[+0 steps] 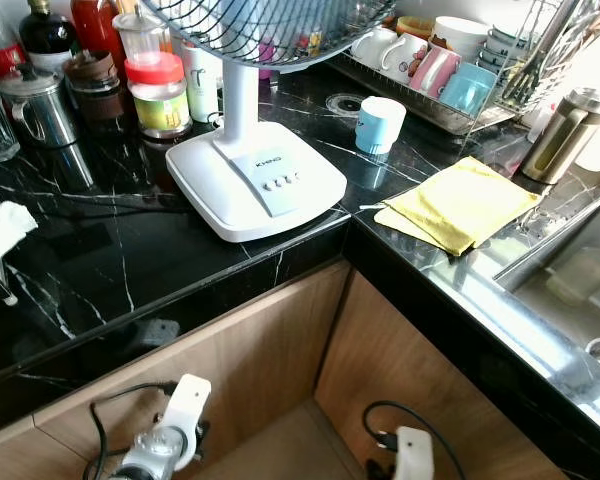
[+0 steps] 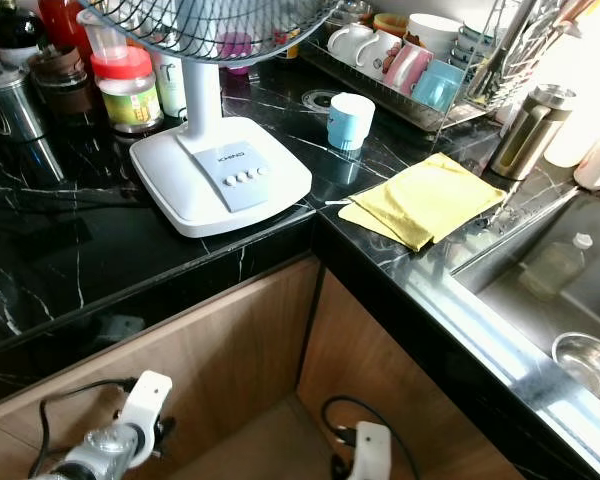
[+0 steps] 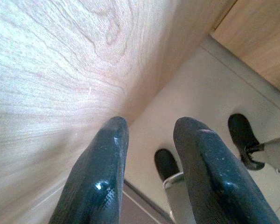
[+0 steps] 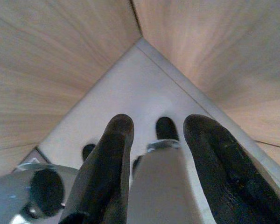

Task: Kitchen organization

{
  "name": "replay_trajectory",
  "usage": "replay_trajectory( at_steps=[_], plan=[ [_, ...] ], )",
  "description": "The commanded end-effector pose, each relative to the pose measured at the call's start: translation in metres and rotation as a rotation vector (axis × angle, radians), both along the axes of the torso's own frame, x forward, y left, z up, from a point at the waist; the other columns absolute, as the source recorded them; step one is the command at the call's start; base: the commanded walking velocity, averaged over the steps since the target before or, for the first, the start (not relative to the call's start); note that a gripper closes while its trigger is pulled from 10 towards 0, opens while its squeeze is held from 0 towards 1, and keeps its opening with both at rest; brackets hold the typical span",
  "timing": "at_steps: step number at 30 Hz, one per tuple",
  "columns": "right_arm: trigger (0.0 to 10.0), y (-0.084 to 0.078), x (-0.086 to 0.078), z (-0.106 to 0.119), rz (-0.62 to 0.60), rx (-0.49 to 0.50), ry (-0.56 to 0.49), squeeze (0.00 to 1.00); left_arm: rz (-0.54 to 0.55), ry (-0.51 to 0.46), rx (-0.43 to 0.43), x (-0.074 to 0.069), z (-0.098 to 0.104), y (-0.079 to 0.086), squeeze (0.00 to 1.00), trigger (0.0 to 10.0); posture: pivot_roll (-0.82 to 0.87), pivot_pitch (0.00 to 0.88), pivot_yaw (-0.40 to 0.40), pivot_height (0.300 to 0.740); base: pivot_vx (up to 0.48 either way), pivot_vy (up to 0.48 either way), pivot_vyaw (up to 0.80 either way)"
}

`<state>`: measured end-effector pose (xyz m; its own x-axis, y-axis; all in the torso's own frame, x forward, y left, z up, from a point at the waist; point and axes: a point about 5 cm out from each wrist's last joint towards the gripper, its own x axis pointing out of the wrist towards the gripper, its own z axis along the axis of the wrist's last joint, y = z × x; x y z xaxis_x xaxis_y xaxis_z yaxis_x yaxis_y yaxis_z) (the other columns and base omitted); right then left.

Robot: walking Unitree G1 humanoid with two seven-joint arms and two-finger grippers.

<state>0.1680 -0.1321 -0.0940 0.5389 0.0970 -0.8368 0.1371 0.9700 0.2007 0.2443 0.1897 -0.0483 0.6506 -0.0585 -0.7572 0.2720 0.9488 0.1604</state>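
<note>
Down low, both arms hang idle in front of the wooden cabinet fronts [image 1: 280,350] below the counter. The left gripper [image 3: 147,135] points at the pale floor [image 3: 196,84] beside a wood panel, its two black fingers [image 3: 102,163] standing apart with nothing between them. The right gripper [image 4: 156,135] hangs the same way in the corner where two wood panels meet, its fingers [image 4: 109,158] likewise spread and empty.

Above them runs the black marbled countertop [image 1: 100,260], bending around an inside corner. Nearest the edge on the left stretch stands a white table fan [image 1: 255,170], its square base with a row of buttons sitting flat on the stone and its grille reaching out of view overhead. On the right stretch, a yellow cloth [image 1: 460,203] lies folded flat, just beside the steel sink [image 2: 550,280], which holds a clear plastic bottle [image 2: 555,262] and a metal bowl [image 2: 590,362].

Further back, a light blue cup [image 1: 380,124] stands mouth down between the fan base and the dish rack [image 1: 450,60]. The rack carries white, pink and blue mugs. A steel flask [image 1: 565,132] stands tilted-looking near the sink's far end. Behind the fan on the left cluster jars and bottles, among them a red-lidded jar [image 1: 158,92] and a steel mug [image 1: 35,105].
</note>
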Motion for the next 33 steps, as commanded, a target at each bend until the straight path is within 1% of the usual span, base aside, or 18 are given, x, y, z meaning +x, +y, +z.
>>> replay_trajectory(
  at_steps=[1,5,7,12,17,20,28,33],
  plan=[
    [10.0,-0.006,-0.002,-0.001,-0.024,-0.013,0.014,0.0,-0.009,0.009,0.012,0.0,0.0,0.002,0.0,10.0,0.3,0.021,-0.045,0.732,0.0,0.0,-0.61],
    [10.0,-0.005,-0.001,-0.001,-0.031,-0.011,0.014,0.0,-0.014,0.01,0.017,0.0,0.0,0.003,0.0,10.0,0.3,0.021,-0.044,0.732,0.0,0.0,-0.59],
    [10.0,-0.006,0.0,0.0,-0.082,0.01,0.006,0.0,-0.015,0.014,0.018,-0.001,0.0,0.004,0.0,10.0,0.3,0.022,-0.044,0.732,0.0,0.0,-0.52],
    [10.0,-0.009,0.005,0.002,-0.078,-0.013,0.001,0.0,-0.023,0.027,0.009,-0.004,-0.002,0.001,0.0,10.0,0.3,0.026,-0.049,0.732,0.0,0.0,0.0],
    [10.0,-0.012,0.005,0.002,-0.084,-0.016,-0.001,0.0,-0.035,0.03,0.007,-0.004,-0.003,0.0,0.0,10.0,0.3,0.029,-0.053,0.732,0.0,0.0,0.0],
    [10.0,-0.015,0.005,0.002,-0.105,-0.016,-0.003,0.0,-0.03,0.031,0.001,-0.004,-0.003,-0.001,0.0,10.0,0.3,0.034,-0.059,0.732,0.0,-0.242,0.0],
    [10.0,-0.016,0.005,0.002,-0.105,-0.019,-0.003,0.0,-0.032,0.034,-0.008,-0.004,-0.003,-0.003,0.0,10.0,0.3,0.028,-0.066,0.732,0.0,-0.24,0.0],
    [10.0,-0.016,0.005,0.002,-0.104,-0.021,-0.003,0.0,-0.025,0.035,-0.013,-0.005,-0.004,-0.003,0.0,10.0,0.3,0.023,-0.071,0.732,0.0,0.0,0.0]
  ],
)
